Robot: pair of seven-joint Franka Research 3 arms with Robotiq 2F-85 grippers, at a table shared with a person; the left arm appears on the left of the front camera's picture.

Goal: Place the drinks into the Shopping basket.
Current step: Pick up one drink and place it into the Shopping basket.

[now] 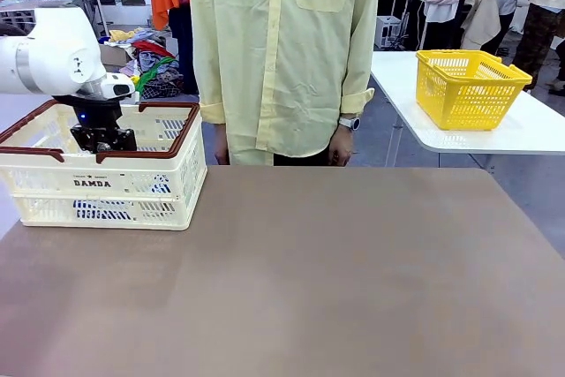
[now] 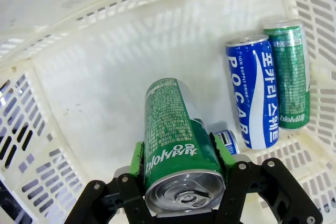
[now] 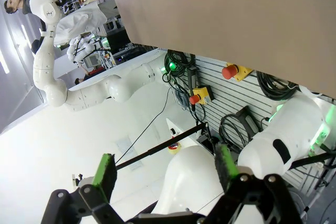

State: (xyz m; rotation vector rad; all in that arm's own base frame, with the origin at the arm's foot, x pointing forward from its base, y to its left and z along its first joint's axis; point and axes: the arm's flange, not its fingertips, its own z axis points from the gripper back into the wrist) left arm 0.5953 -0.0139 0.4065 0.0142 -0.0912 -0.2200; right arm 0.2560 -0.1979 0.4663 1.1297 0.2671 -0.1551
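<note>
Left wrist view: the left gripper (image 2: 181, 169) hangs inside the Shopping basket (image 2: 79, 103), its jaws partly closed around a green can (image 2: 176, 145), the green pads pressing on either side of the can near its silver top, and the can held upright on the basket floor. Three drinks already lie on that floor toward one wall: a blue can (image 2: 252, 93) and a second green can (image 2: 291, 74) side by side and touching or nearly so, plus the end of another blue can (image 2: 227, 141) peeking out from behind the held one. Front view: the same basket (image 1: 132, 184) stands at the far left corner of the surface (image 1: 309, 280), with the left gripper (image 1: 103, 139) lowered within its brown rim; the rest of the brown surface carries no cans, and a person in a pale yellow shirt (image 1: 282, 50) stands at the far edge with hands down. Right wrist view: the right gripper (image 3: 165, 174) has its jaws fully apart and holds nothing, pointing away from the work. By this evidence the task is judged close to complete: three cans are stowed, and the fourth awaits only release.
</note>
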